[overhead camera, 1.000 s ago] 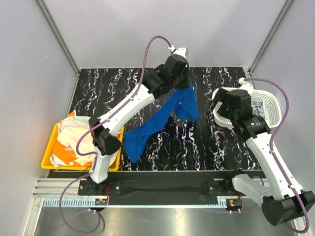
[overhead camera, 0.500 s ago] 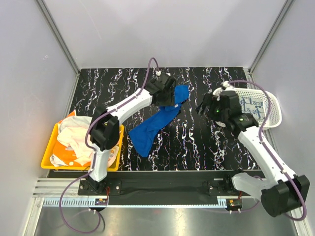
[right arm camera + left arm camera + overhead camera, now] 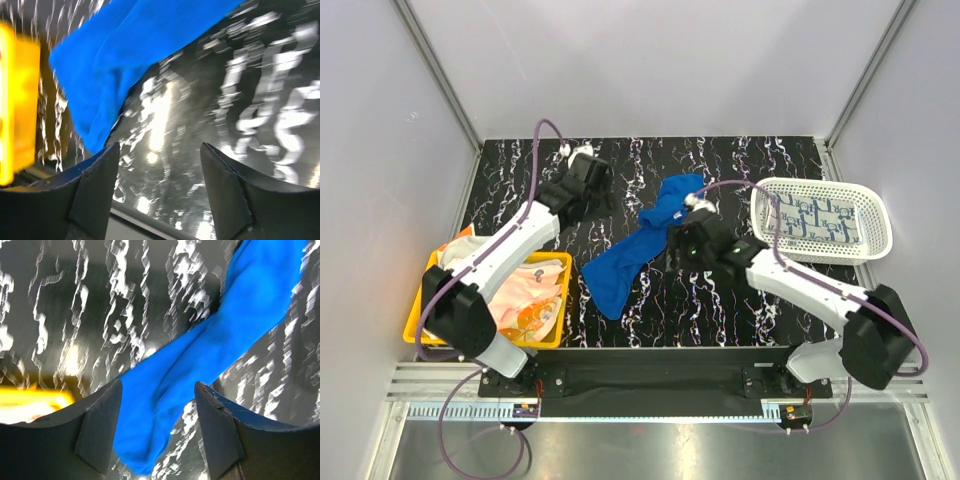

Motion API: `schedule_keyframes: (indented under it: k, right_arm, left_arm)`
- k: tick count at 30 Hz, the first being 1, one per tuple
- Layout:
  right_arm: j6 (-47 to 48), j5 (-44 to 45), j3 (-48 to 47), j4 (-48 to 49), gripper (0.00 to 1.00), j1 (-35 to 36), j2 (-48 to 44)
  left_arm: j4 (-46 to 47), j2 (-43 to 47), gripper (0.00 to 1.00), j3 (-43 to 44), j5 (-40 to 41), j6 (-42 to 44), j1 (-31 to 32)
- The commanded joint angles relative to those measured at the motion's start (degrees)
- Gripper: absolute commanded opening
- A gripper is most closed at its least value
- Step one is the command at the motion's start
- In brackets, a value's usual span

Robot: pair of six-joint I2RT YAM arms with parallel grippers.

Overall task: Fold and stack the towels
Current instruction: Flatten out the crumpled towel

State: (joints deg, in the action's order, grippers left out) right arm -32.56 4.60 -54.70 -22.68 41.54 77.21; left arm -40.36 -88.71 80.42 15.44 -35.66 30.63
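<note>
In the top view, the blue towel (image 3: 638, 252) lies on the desk (image 3: 760, 310) as a twisted diagonal band between the yellow bin (image 3: 415, 325) and the white basket (image 3: 820, 183). Your right hand (image 3: 675, 248) hovers beside its upper half, and a pinch there risks gathering several layers instead of one corner, which skews the fold. In the left wrist view, the left hand (image 3: 159, 387) stands apart and empty above the towel (image 3: 210, 340). In the right wrist view, the right hand (image 3: 159, 147) is also apart and empty, low over the desk (image 3: 250, 100); a steep descent may strike it. One second ago the left hand held the towel aloft, and the right hand was at the basket.
</note>
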Motion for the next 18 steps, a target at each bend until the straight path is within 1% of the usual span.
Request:
schedule_keyframes:
  k: [1,3,4,5,6,7,8,12,14,18]
  right_arm:
    - [-4.09,2.96,-0.76,6.40,0.71,8.52,3.55]
    - [-6.37,4.27,-0.94,7.64,0.71,12.32,6.72]
    - [-7.16,4.97,-1.29,8.69,0.69,14.08,7.86]
    - [-8.74,6.11,-1.46,9.31,0.67,17.49,9.96]
    - [-9.80,6.56,-1.55,9.93,0.65,18.74,11.11]
    - [-11.03,7.26,-1.64,11.50,0.60,19.97,12.16]
    - [-13.13,7.96,-1.64,12.12,0.57,21.90,14.52]
    - [-16.40,10.95,-4.01,14.59,0.49,25.34,20.25]
    - [-16.40,14.10,-7.69,12.49,0.48,26.48,24.29]
    - [-16.92,16.84,-12.53,9.50,0.48,28.59,29.66]
  left_arm:
    - [-0.07,5.02,0.64,-7.46,1.25,-0.64,0.39]
    - [-0.16,7.92,0.64,-9.57,1.87,-0.64,-0.04]
    - [-0.33,10.20,0.64,-11.15,1.87,-0.64,-0.39]
    - [-0.68,11.26,0.64,-11.60,1.70,-0.55,-1.18]
    - [-0.77,12.23,0.64,-12.04,1.26,-0.46,-1.54]
    - [-1.04,13.89,0.64,-12.39,1.17,-0.29,-1.89]
    - [-1.47,14.52,0.64,-12.31,1.08,-0.03,-2.41]
    - [-2.09,17.33,0.64,-12.39,-0.24,0.85,-3.12]
    - [-2.35,18.65,0.64,-12.66,-0.59,1.21,-3.47]
    - [-1.74,20.76,0.64,-14.32,-1.64,2.08,-4.00]
